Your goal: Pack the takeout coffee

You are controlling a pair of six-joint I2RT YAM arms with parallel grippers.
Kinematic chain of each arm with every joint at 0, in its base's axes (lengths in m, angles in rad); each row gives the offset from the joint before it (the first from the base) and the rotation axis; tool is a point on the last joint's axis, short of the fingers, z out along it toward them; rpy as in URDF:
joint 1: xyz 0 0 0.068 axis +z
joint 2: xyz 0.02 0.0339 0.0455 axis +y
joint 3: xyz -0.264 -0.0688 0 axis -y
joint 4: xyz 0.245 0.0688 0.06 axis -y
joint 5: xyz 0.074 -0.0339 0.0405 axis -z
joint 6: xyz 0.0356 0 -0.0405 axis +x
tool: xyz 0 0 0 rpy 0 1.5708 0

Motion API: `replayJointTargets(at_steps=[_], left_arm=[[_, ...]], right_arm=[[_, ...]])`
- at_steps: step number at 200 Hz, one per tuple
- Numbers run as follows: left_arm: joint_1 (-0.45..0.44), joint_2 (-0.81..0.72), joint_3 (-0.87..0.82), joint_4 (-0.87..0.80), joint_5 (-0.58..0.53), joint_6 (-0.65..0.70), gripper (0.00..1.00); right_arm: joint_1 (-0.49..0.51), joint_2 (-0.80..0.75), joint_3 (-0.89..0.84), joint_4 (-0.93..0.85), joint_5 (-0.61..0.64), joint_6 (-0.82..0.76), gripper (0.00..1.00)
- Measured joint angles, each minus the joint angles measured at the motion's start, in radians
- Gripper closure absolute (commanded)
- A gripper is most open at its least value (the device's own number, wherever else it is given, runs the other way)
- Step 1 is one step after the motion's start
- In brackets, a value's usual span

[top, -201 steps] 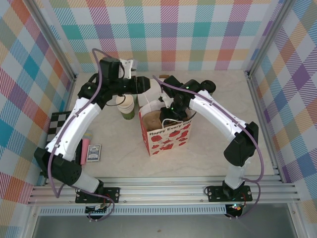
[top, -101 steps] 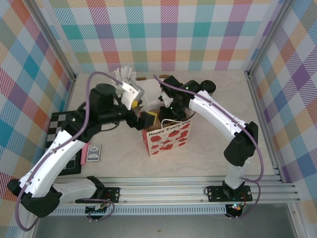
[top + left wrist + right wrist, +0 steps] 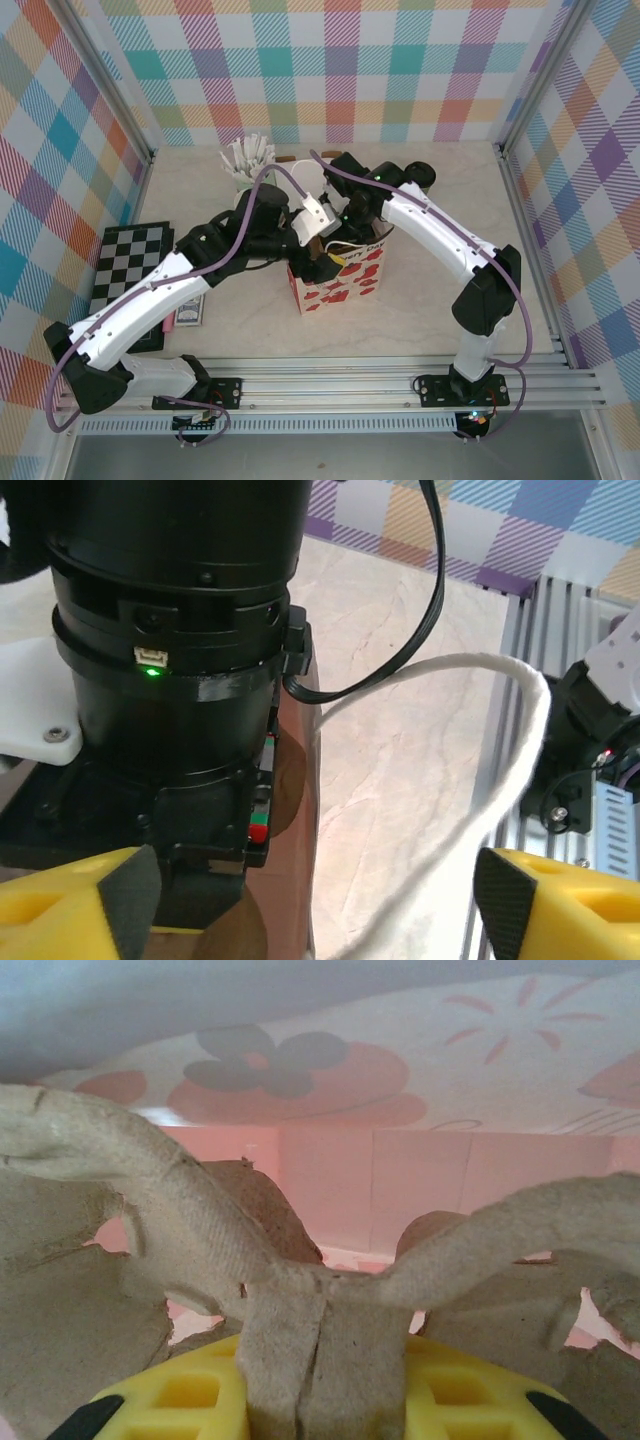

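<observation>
The red-and-white paper bag (image 3: 345, 285) stands mid-table. My right gripper (image 3: 345, 232) reaches down into it and is shut on a grey pulp cup carrier (image 3: 320, 1300), its yellow fingers (image 3: 180, 1395) on both sides of the carrier's middle rib. My left gripper (image 3: 322, 262) hovers at the bag's near-left rim, open. Its yellow fingertips (image 3: 75, 900) stand wide apart, with the bag's white rope handle (image 3: 510, 770) and the right arm's black wrist (image 3: 170, 630) ahead of them. The green takeout coffee cup is hidden, the left arm covering the spot left of the bag.
A checkerboard (image 3: 130, 258) lies at the left. A white holder of cutlery (image 3: 250, 155) and a white cup (image 3: 300, 178) stand behind the bag. A card box (image 3: 192, 315) peeks out under the left arm. Aluminium rails (image 3: 330, 385) line the near edge.
My left arm swung from the back left, by the cup, rightward and down to the bag's opening. The right arm and bag stayed put.
</observation>
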Motion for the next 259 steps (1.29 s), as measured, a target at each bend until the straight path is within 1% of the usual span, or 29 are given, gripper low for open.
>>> replayJointTargets(at_steps=[18, 33, 53, 84, 105, 113, 150, 161, 170, 179, 191, 208, 215, 232, 245, 259], left_arm=[[-0.002, 0.000, 0.000, 0.009, 0.061, 0.035, 0.57], [-0.002, 0.000, 0.000, 0.010, 0.108, 0.048, 0.68], [-0.002, 0.000, 0.000, 0.008, 0.149, 0.062, 0.76], [-0.002, 0.000, 0.000, 0.009, 0.173, 0.070, 0.85], [-0.002, -0.003, 0.000, 0.010, 0.187, 0.074, 0.88], [-0.002, -0.005, -0.001, 0.011, 0.191, 0.074, 0.87], [-0.002, -0.031, -0.021, 0.026, 0.193, 0.073, 0.81], [-0.002, -0.032, -0.022, 0.028, 0.187, 0.071, 0.77], [-0.002, -0.032, -0.022, 0.033, 0.175, 0.070, 0.69], [-0.002, -0.032, -0.022, 0.038, 0.162, 0.060, 0.54], [-0.002, -0.032, -0.021, 0.047, 0.136, 0.057, 0.42], [0.001, -0.037, -0.025, 0.060, 0.100, 0.034, 0.19], [0.006, -0.050, -0.039, 0.080, 0.083, 0.026, 0.12], [0.038, -0.116, -0.098, 0.137, 0.031, -0.015, 0.00], [0.104, -0.174, -0.136, 0.178, -0.032, -0.079, 0.00], [0.214, -0.212, -0.143, 0.224, -0.106, -0.173, 0.00]], right_arm=[[0.000, 0.000, 0.000, 0.002, 0.000, 0.008, 0.80], [0.000, 0.000, 0.000, 0.003, -0.002, 0.019, 0.80], [0.001, 0.000, -0.001, 0.005, -0.001, 0.029, 0.80], [0.003, 0.000, -0.016, 0.018, 0.011, 0.029, 0.80], [0.008, 0.001, -0.037, 0.031, 0.027, 0.029, 0.80], [0.010, 0.003, -0.043, 0.031, 0.031, 0.030, 0.80], [0.019, 0.033, -0.072, 0.003, 0.051, 0.044, 0.80], [0.021, 0.039, -0.084, 0.003, 0.056, 0.044, 0.80], [0.025, 0.040, -0.092, 0.003, 0.061, 0.044, 0.80], [0.029, 0.040, -0.095, 0.003, 0.064, 0.044, 0.80], [0.033, 0.040, -0.095, 0.006, 0.067, 0.043, 0.80], [0.039, 0.040, -0.095, 0.010, 0.074, 0.042, 0.80], [0.042, 0.040, -0.095, 0.011, 0.077, 0.040, 0.80], [0.045, 0.039, -0.102, 0.019, 0.082, 0.032, 0.80], [0.046, 0.038, -0.112, 0.030, 0.083, 0.025, 0.80], [0.046, 0.037, -0.118, 0.039, 0.085, 0.021, 0.80]])
